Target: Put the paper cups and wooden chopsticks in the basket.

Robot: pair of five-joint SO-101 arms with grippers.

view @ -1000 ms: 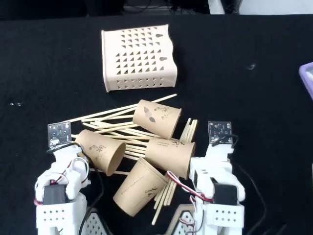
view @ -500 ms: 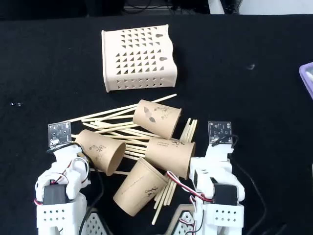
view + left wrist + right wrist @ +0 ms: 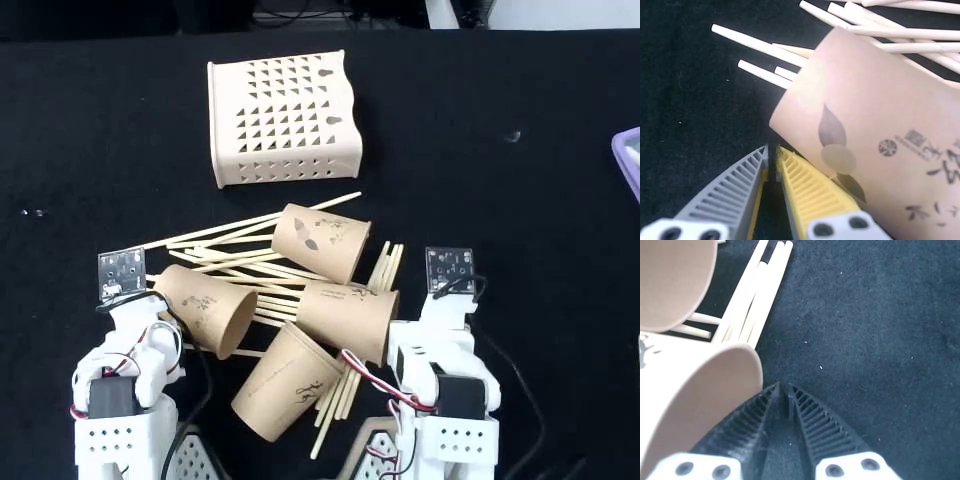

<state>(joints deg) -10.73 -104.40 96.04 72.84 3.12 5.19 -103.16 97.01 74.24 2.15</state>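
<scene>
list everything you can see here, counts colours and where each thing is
cream perforated plastic basket: 1, cream, lying on its side at the far part of the table, apart from the pile
brown paper cups: 4, brown with dark print, on their sides in a cluster between the arms and the basket
pale wooden chopsticks: many, too tangled to count, pale wood, scattered under and around the cups
purple object: 1, purple, cut off at the high view's right edge, cannot tell what it is
black table cloth: 1, black, under everything
left gripper: 1, grey and yellow fingers, shut, beside a cup
right gripper: 1, black fingers, shut, beside a cup's rim
</scene>
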